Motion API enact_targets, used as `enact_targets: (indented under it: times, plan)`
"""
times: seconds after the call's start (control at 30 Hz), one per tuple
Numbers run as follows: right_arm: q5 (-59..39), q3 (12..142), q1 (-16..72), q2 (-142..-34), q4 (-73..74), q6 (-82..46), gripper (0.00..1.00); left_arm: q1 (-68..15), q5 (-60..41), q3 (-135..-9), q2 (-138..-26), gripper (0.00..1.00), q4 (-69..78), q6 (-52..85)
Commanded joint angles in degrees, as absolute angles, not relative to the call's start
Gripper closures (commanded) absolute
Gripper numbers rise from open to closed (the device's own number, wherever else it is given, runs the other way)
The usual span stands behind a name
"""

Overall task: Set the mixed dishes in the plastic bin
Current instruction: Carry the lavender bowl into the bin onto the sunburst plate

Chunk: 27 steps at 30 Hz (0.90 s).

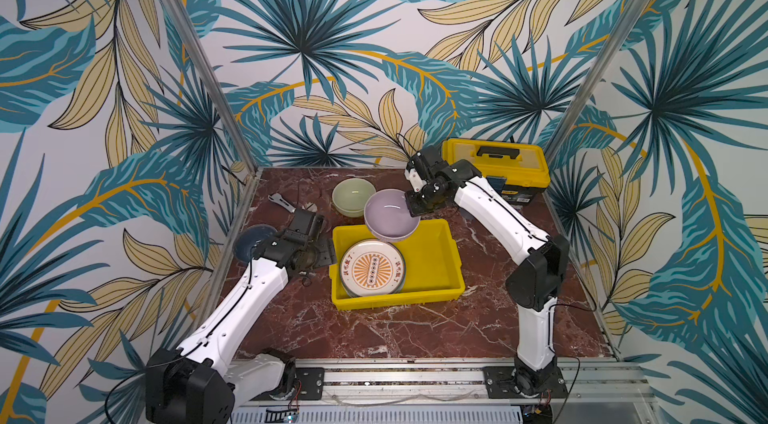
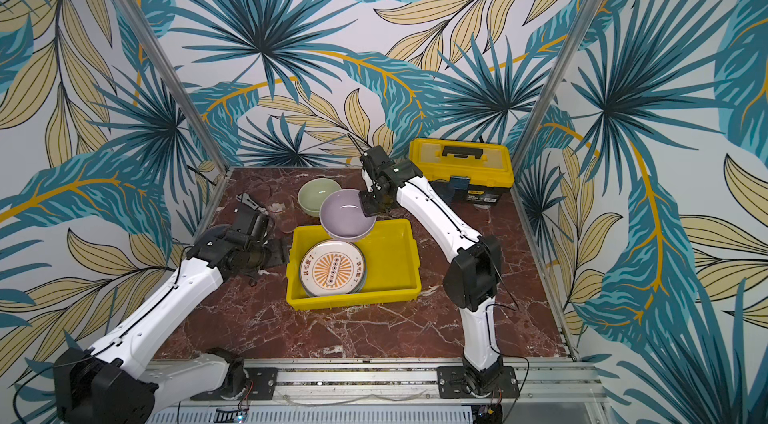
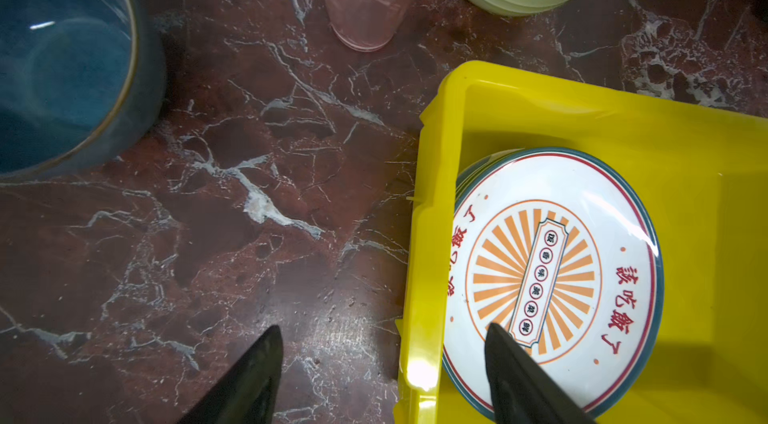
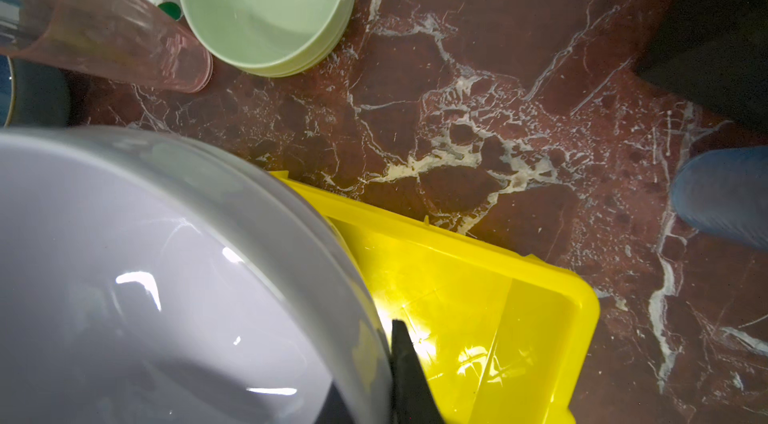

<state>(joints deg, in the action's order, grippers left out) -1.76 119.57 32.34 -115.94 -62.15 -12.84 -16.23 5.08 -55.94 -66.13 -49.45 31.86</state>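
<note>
Over plastic bin [image 1: 434, 264], lilac bowl [image 1: 388, 215] mouth-up

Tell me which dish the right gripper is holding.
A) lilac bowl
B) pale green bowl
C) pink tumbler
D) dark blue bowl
A: the right gripper is shut on the rim of the lilac bowl, held at the far edge of the yellow bin.

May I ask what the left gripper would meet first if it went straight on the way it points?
Probably the bin's rim: the open left gripper straddles it, one finger over the table, one over the plate. Depth is unclear; the plate may come first.
</note>
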Motion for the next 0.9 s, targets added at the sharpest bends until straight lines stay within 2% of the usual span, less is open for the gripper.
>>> enact_targets:
  times: [0.0, 0.87]
  plan:
    - [-3.98, 121.32, 33.87, -114.69, -61.02, -14.28, 1.0, -15.09, 4.65, -55.57, -63.76, 0.23, -49.06, 31.14]
    - [-7.13, 103.85, 39.99, -113.8, -48.86, -19.59, 1.0, -13.53, 3.69, -54.93, -62.13, 0.23, -49.07, 30.3]
